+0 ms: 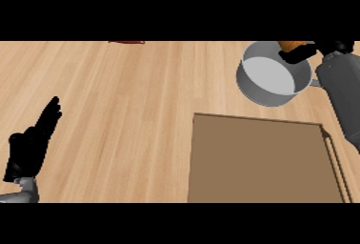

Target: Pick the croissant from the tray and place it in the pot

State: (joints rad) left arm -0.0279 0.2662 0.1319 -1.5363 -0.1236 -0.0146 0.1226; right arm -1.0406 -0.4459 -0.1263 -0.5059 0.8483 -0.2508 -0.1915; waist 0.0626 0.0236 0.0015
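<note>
One grey metal pot point(271, 78), one flat brown rectangular tray point(260, 162), one golden-orange croissant point(294, 45), two black hands: left point(32, 143), right point(309, 50).

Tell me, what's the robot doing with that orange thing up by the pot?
The robot's right hand is curled round a croissant and holds it over the far rim of the grey pot. The croissant is not in the pot yet. The brown tray near the robot has nothing on it. The left hand rests open at the left edge, fingers up.
</note>
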